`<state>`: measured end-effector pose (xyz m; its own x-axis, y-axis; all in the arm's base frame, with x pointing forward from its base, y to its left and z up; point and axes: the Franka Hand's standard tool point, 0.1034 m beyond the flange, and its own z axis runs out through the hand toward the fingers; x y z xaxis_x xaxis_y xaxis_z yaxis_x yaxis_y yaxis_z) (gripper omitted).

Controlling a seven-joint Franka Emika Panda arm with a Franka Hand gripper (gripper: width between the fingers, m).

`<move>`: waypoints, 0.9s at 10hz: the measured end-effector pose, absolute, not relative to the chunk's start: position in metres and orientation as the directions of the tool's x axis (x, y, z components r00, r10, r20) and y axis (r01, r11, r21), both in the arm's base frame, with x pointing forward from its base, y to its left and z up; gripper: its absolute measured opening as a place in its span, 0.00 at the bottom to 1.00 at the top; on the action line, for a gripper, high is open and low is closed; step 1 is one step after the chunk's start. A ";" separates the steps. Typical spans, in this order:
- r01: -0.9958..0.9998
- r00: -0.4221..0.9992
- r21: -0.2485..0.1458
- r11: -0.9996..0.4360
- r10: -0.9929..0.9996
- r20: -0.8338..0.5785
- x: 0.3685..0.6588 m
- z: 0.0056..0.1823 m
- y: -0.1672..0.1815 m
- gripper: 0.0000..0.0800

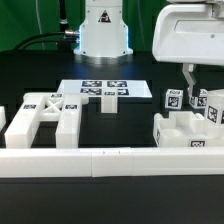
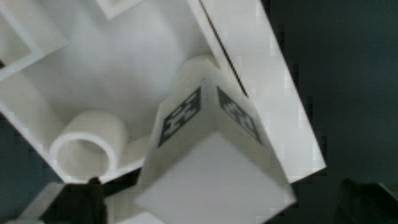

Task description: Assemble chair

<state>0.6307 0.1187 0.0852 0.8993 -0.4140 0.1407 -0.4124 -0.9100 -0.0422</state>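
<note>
The chair lies in loose glossy white parts. A blocky cluster [image 1: 185,133] stands at the exterior view's right, with a tagged post [image 1: 172,100] rising from it. My gripper [image 1: 195,90] hangs right over that post. In the wrist view a tagged white block [image 2: 217,120] fills the space between my dark fingers [image 2: 71,200]. My gripper [image 2: 214,208] is open, with a gap showing between one finger and the block. A round white socket [image 2: 86,152] sits beside the block. One frame piece lies at the exterior view's left.
The marker board [image 1: 100,90] lies flat at the middle back, with a short white post [image 1: 107,103] standing at its front edge. A long low white rail [image 1: 110,158] runs across the front. The robot base [image 1: 103,30] stands behind.
</note>
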 end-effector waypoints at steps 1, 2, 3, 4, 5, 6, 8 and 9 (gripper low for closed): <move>-0.343 0.926 -0.038 -0.938 -0.345 0.156 0.632 0.086 0.120 0.81; -0.292 0.943 -0.030 -0.956 -0.293 0.157 0.631 0.084 0.121 0.81; -0.271 0.950 -0.027 -0.962 -0.272 0.155 0.629 0.083 0.124 0.81; -0.189 0.970 -0.008 -0.982 -0.188 0.156 0.628 0.082 0.125 0.81; -0.126 0.980 0.005 -0.992 -0.124 0.154 0.627 0.081 0.124 0.81; -0.049 0.987 0.020 -0.999 -0.045 0.151 0.625 0.079 0.124 0.81; -0.001 0.989 0.032 -0.999 0.003 0.147 0.624 0.078 0.124 0.77; -0.006 0.989 0.032 -0.999 -0.002 0.146 0.623 0.077 0.123 0.77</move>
<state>0.6234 0.1235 0.0772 0.9892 -0.0017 0.1465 -0.0064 -0.9995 0.0317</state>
